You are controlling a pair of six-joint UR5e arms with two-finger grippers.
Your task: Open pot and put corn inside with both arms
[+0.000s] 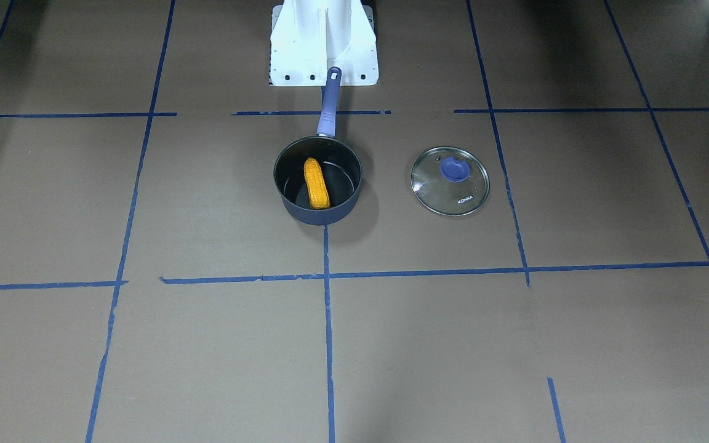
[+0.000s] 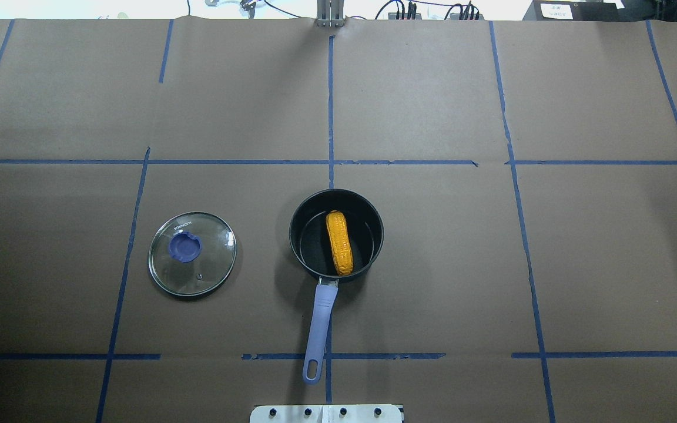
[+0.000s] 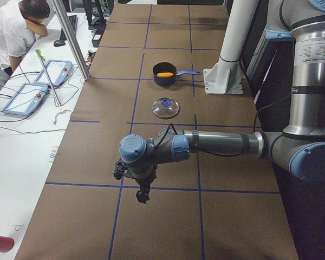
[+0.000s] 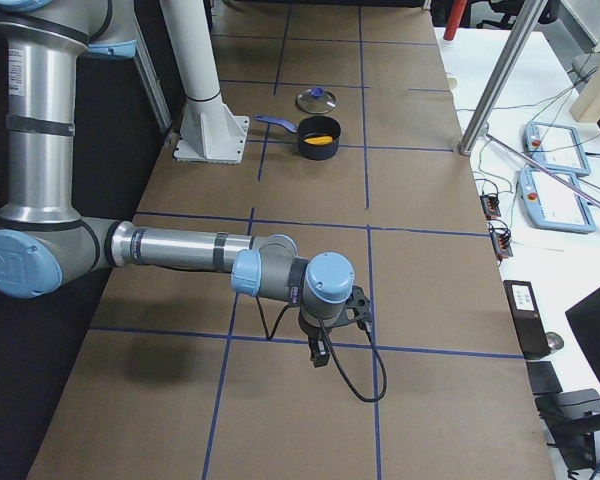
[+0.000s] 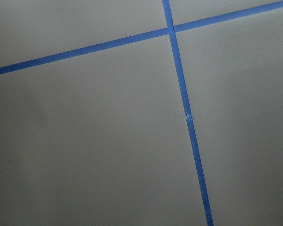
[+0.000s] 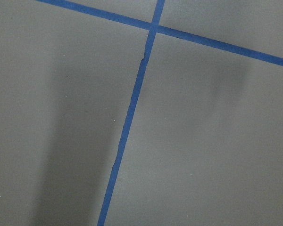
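Far out toward either end of the table [image 2: 609, 264], the left hand [image 3: 143, 194] and right hand [image 4: 320, 352] hang, spread or closed I cannot tell, both well apart from the pot [image 2: 305, 232], where the corn [image 2: 339, 243] already lies in line with the handle [image 2: 322, 317], the lid [image 2: 192, 253] off on the left arm's side.

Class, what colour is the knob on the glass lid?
Purple-blue knob; clearest in the overhead exterior view.

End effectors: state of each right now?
Left end effector: cannot be told, side view only.
Right end effector: cannot be told, side view only.
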